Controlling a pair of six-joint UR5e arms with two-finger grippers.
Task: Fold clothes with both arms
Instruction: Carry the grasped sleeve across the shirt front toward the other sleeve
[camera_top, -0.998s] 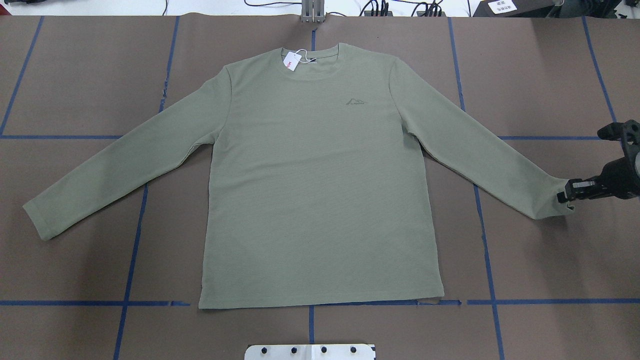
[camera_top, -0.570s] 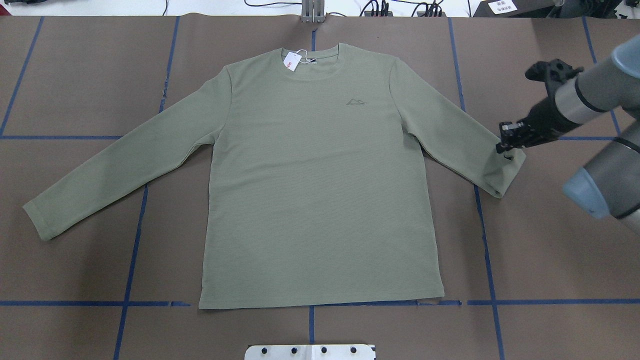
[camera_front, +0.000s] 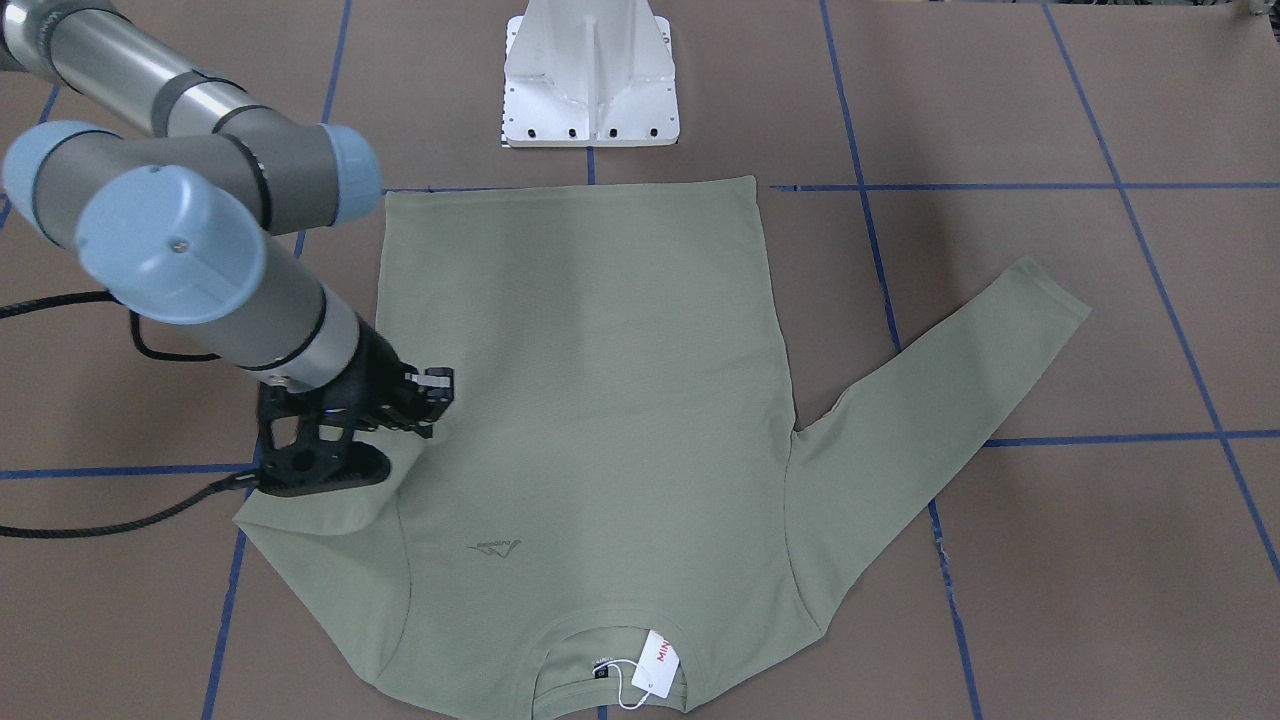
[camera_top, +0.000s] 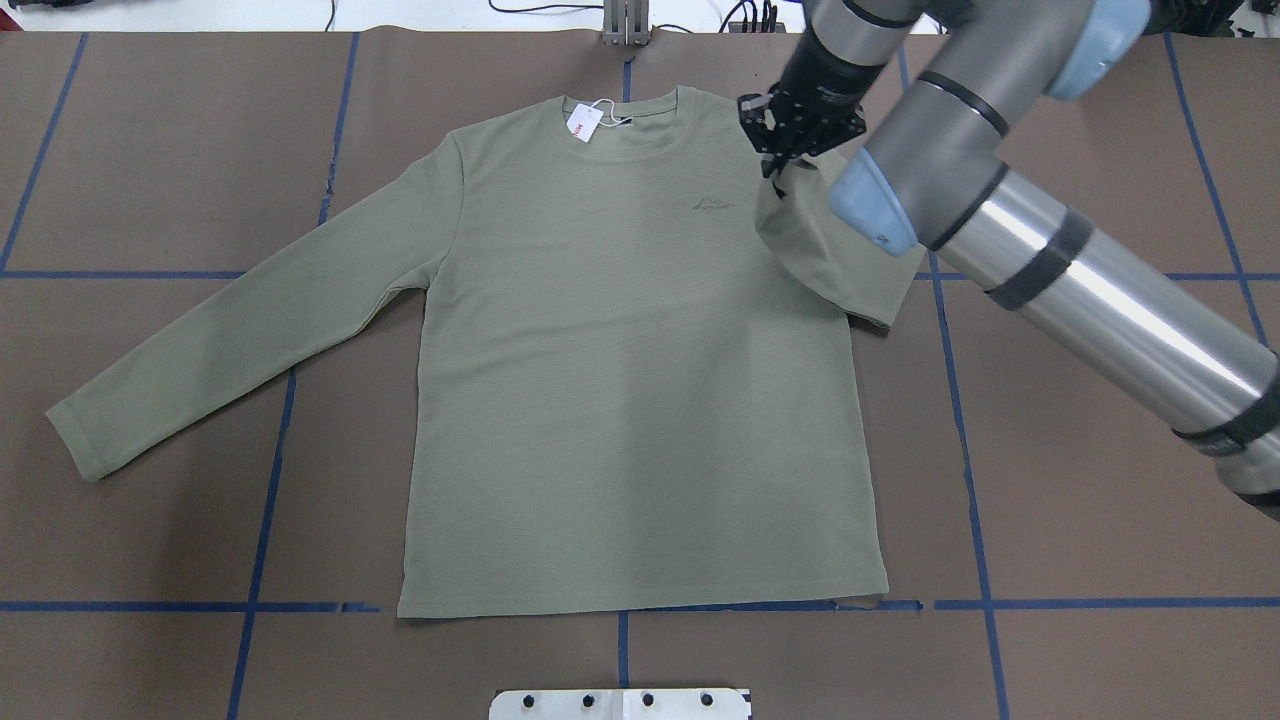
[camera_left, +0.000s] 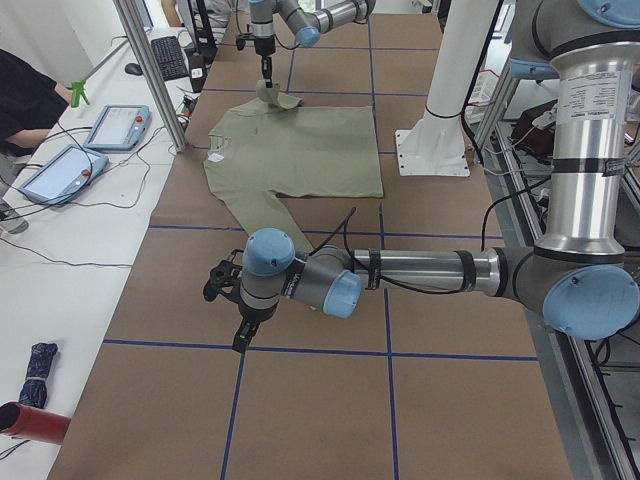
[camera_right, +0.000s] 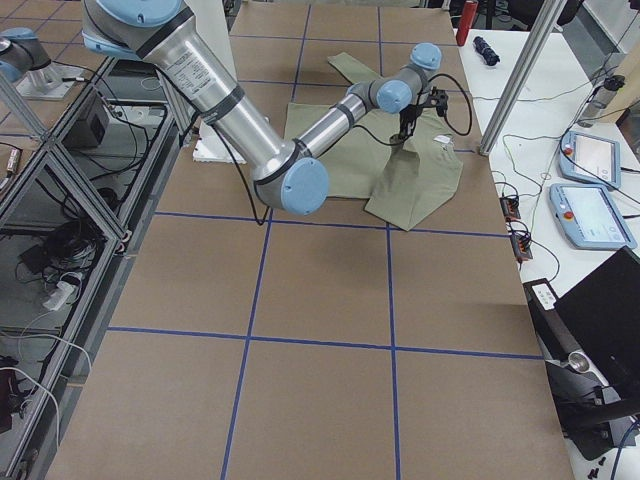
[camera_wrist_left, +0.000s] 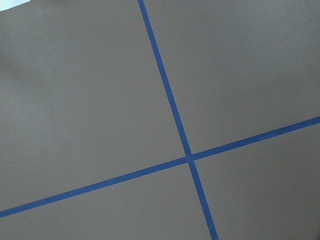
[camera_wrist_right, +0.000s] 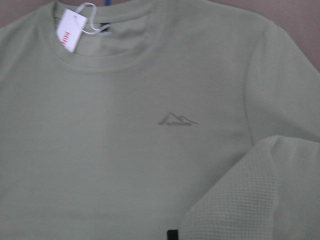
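**Right gripper (camera_top: 775, 165) pinching a sleeve cuff above the shirt's chest**

Its jaws are pressed on the cuff of the near sleeve (camera_top: 830, 260), which doubles back under it, over the chest. Left gripper (camera_left: 240, 338) hovers over bare table, well apart from the garment; I cannot tell whether it is spread.

Brown paper covers the table (camera_top: 1100, 480), crossed by blue tape lines (camera_top: 970, 480). One sage-green long-sleeved shirt (camera_top: 620, 380) lies flat, with one white hang tag (camera_top: 582, 124). There is one white pedestal (camera_front: 590, 70), and two pendants (camera_left: 118, 125) lie on a side bench.

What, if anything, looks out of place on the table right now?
Nothing damaged or spilled. The shirt lies flat; only one sleeve is doubled back toward its shoulder, held by the right gripper. A hang tag sits at the collar.
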